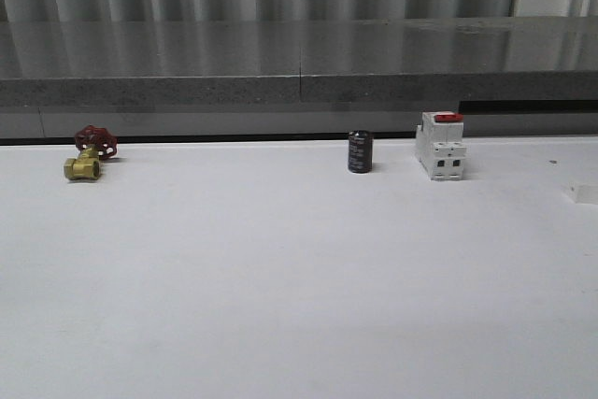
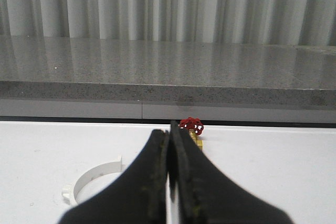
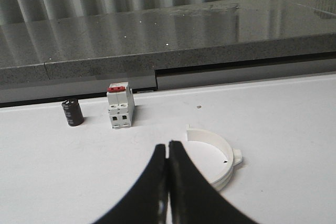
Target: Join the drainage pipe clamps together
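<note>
One white half-ring drainage pipe clamp [image 2: 94,177] lies flat on the white table in the left wrist view, partly hidden behind the black fingers. My left gripper [image 2: 169,132] hangs above the table beside it, shut with nothing between the pads. The other white clamp [image 3: 218,153] lies on the table in the right wrist view, a small tab at its end. Just beside it is my right gripper [image 3: 167,145], shut and empty, one finger covering part of the clamp.
A brass valve with a red handwheel [image 1: 89,153] sits at the far left of the table. A black cylinder [image 1: 360,151] and a white boxy breaker with a red top [image 1: 440,145] stand at the back. A grey stone ledge [image 1: 299,72] runs behind the table.
</note>
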